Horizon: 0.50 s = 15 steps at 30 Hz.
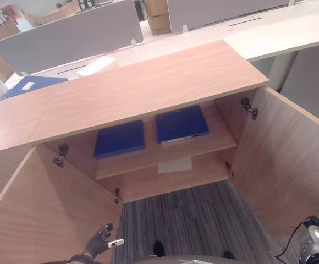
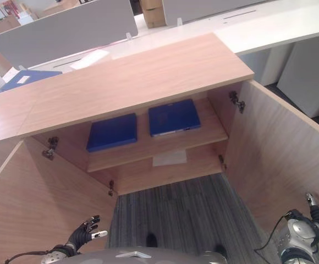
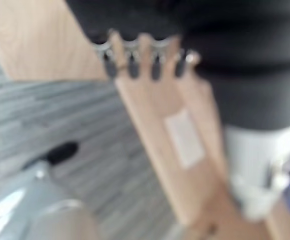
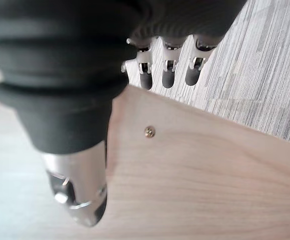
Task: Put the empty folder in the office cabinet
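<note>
Two blue folders lie flat on the upper shelf of the open wooden cabinet (image 1: 148, 82): one on the left (image 1: 119, 139), one on the right (image 1: 181, 124). A third blue folder (image 1: 30, 85) with a white label lies on the desk behind the cabinet's left end. My left hand (image 1: 100, 241) hangs low beside the open left door (image 1: 38, 214), fingers (image 3: 135, 62) relaxed and empty. Low by the open right door (image 1: 286, 159) is my right hand (image 2: 317, 214); its fingers (image 4: 167, 72) hang loose over the door's edge and hold nothing.
A white sheet (image 1: 175, 165) lies on the cabinet's lower shelf. Grey striped carpet (image 1: 192, 220) runs between the two doors. Behind the cabinet stand white desks (image 1: 291, 27) with grey partition screens (image 1: 77, 33) and cardboard boxes (image 1: 158, 16).
</note>
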Available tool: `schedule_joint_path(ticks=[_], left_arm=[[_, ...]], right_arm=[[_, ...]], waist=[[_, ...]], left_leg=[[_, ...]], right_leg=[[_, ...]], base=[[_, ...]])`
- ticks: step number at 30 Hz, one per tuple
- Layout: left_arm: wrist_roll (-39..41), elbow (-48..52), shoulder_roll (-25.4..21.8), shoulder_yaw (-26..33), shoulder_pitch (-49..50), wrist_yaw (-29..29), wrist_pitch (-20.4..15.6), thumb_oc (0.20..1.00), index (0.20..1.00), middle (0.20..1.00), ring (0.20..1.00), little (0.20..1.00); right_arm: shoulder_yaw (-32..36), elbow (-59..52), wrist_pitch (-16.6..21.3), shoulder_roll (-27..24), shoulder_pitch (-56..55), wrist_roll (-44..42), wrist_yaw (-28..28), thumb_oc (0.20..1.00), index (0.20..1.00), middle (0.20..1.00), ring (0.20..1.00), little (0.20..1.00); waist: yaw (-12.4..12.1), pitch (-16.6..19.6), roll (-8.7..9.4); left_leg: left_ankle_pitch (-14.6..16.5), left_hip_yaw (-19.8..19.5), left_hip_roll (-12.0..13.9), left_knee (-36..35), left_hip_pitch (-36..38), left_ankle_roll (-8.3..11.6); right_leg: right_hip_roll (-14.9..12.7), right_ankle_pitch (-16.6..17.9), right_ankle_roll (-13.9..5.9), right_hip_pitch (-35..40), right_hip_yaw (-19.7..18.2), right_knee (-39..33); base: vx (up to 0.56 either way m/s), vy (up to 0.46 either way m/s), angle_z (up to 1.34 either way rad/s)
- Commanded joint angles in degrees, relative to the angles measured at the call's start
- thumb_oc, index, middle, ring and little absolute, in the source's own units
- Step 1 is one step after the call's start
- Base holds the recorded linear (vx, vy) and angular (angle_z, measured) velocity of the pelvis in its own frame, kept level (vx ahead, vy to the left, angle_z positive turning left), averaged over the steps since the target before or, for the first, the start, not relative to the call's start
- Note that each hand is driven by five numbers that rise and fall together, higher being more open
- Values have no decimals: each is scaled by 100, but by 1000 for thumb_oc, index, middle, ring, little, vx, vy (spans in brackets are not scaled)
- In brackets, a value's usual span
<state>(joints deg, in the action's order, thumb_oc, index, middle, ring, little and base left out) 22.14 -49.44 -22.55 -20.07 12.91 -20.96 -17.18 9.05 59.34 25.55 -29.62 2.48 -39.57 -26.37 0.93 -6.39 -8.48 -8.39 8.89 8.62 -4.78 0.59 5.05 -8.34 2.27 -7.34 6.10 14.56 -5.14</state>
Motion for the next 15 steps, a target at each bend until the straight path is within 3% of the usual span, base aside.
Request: schedule_joint_path(ticks=[1,4,6,8,11,12,15], left_arm=[[90,-109,-316,116,-547,-62,-19,1000,1000,1000,1000,1000],[137,-131,-319,140,-558,-64,-32,1000,1000,1000,1000,1000],[194,-204,-299,186,-561,-70,-84,1000,1000,1000,1000,1000],[178,-273,-279,237,-533,-96,-156,1000,1000,1000,1000,1000],[281,-336,-236,486,-344,-144,-331,1000,1000,1000,1000,1000],[281,-336,-236,486,-344,-144,-331,1000,1000,1000,1000,1000],[258,-326,-198,777,-299,-196,-285,1000,1000,1000,1000,1000]], right_arm=[[235,295,35,-300,505,0,619,1000,1000,1000,1000,1000],[192,247,-93,-409,574,119,786,1000,1000,1000,1000,1000],[110,230,-181,-517,649,290,1181,1000,1000,1000,1000,1000],[46,204,-135,-553,653,294,1637,1000,1000,1000,1000,1000],[-570,-622,-170,-517,450,1038,3083,1000,1000,1000,1000,1000],[-570,-622,-170,-517,450,1038,3083,1000,1000,1000,1000,1000],[-1129,-1368,-184,-360,81,1560,3761,1000,1000,1000,1000,1000]], waist=[[-123,-342,437],[-135,-368,444],[-147,-394,457],[-151,-402,471],[-135,-439,584],[-135,-439,584],[-129,-425,703]], left_leg=[[671,252,-139,-22,458,-95],[666,252,-139,-22,439,-93],[676,248,-145,-22,434,-98],[685,243,-149,-22,441,-101],[690,251,-126,-22,463,-100],[690,251,-126,-22,463,-100],[686,260,-99,-22,463,-109]], right_leg=[[-138,122,-7,-183,-15,14],[-141,116,-1,-192,6,14],[-141,105,2,-190,20,14],[-137,95,4,-177,28,14],[-127,69,15,-132,37,14],[-127,69,15,-132,37,14],[-118,71,3,-98,83,14]], base=[[-65,-19,0],[-36,3,0],[-44,22,-1],[-8,15,0],[-18,74,-2],[-7,61,-3],[6,42,-7]])
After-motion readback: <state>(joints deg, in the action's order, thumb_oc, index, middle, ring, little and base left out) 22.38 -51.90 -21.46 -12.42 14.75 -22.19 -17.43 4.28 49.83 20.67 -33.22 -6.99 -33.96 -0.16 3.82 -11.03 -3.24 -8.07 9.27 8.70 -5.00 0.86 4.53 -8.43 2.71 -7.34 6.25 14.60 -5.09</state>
